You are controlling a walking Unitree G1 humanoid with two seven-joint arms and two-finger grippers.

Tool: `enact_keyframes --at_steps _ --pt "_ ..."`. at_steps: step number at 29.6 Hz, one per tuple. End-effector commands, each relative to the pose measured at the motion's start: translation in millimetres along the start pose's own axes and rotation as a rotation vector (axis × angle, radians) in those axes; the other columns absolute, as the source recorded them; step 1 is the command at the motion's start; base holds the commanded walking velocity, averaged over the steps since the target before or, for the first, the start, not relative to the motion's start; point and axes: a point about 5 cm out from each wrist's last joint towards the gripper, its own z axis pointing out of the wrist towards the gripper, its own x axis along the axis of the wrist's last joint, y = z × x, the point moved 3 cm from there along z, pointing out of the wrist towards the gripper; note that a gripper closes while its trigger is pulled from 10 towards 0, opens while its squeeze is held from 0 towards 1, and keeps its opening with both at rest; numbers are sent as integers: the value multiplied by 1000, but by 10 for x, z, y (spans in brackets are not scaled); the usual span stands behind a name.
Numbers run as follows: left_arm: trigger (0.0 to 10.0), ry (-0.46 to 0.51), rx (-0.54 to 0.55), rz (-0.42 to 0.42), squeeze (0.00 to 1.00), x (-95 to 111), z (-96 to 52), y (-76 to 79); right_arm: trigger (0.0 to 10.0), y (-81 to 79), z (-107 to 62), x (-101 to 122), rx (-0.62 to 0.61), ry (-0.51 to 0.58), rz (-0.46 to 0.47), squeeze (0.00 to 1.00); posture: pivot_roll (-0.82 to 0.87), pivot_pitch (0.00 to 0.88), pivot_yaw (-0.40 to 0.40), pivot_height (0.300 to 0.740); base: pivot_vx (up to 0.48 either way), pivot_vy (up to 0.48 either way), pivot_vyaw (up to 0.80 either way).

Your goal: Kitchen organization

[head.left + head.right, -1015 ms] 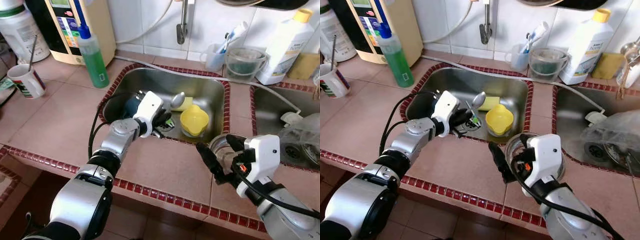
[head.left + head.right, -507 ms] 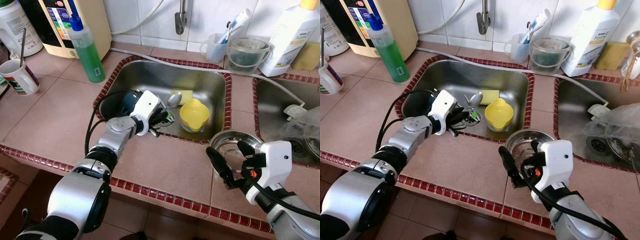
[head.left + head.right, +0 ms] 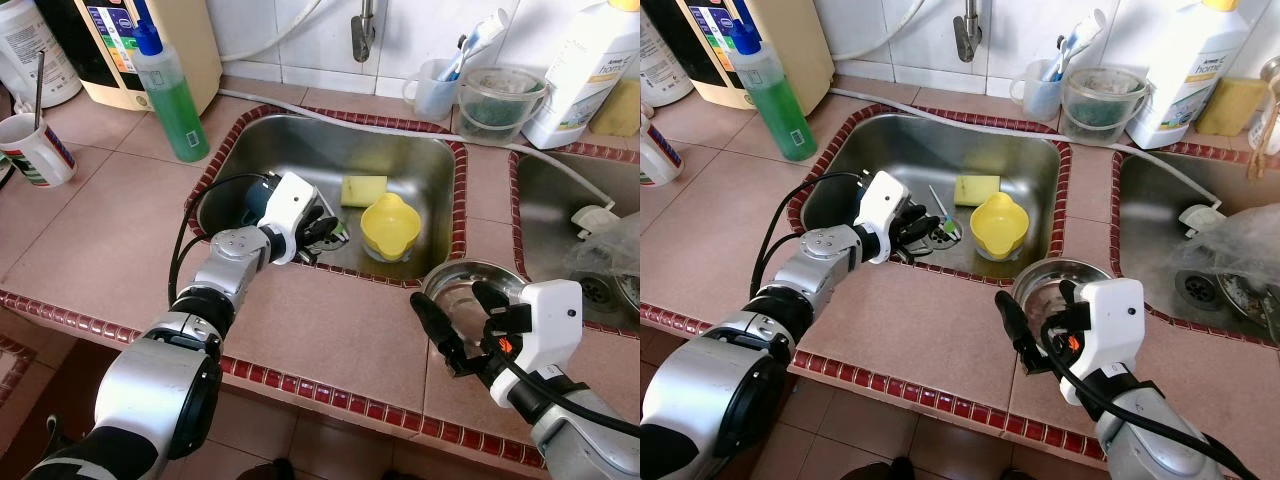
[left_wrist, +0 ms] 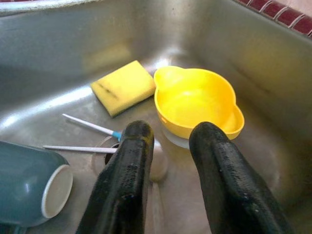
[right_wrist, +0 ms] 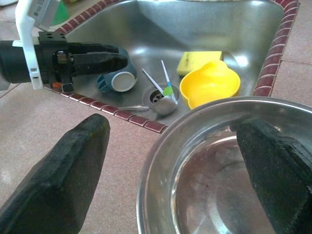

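My left gripper [image 3: 335, 232] is down in the steel sink [image 3: 420, 160], open, just above the drain. A metal spoon [image 5: 163, 106] lies on the sink floor under its fingers [image 4: 131, 165]. Beside it lie a teal mug [image 4: 29, 183] on its side, two thin white sticks [image 4: 92, 127], a yellow sponge [image 3: 363, 189] and a yellow bowl [image 3: 390, 225]. A steel bowl [image 3: 460, 280] stands on the tiled counter between the two sinks. My right gripper [image 3: 448, 298] is wide open, with one finger on each side of the bowl's near rim.
A green soap bottle [image 3: 180, 100] and a water dispenser [image 3: 150, 40] stand at the back left, a striped mug [image 3: 35, 150] at the far left. Behind the sink are a toothbrush cup [image 3: 435, 90], a clear jug [image 3: 495, 105] and a white bottle [image 3: 575, 70]. A plastic bag [image 3: 610, 260] lies in the right sink.
The spoon that my left gripper held up above the sink now lies over the drain, let go. The right gripper stays at the steel bowl. The camera has shifted slightly.
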Motion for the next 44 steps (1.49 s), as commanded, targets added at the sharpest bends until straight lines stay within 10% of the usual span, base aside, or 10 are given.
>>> enact_keyframes --at_steps 1,11,12,34,44 --pt "10000 -11 1 11 1000 9 -14 -36 10000 -30 -25 57 6 20 -4 0 -127 200 78 740 0 0 0" --pt "10000 1 -2 30 1000 44 -30 -64 10000 -19 14 79 12 35 -14 0 -113 178 76 740 0 0 0" --pt "10000 2 -7 38 0 45 -32 -60 10000 -17 21 85 13 40 -16 0 -111 173 75 740 0 0 0" --pt "10000 193 52 12 0 12 -237 -25 10000 193 326 304 -85 208 -101 0 -17 114 61 740 0 0 0" --pt "10000 403 160 -63 0 343 -531 -73 10000 219 513 418 -102 311 -157 0 19 93 39 740 0 0 0"
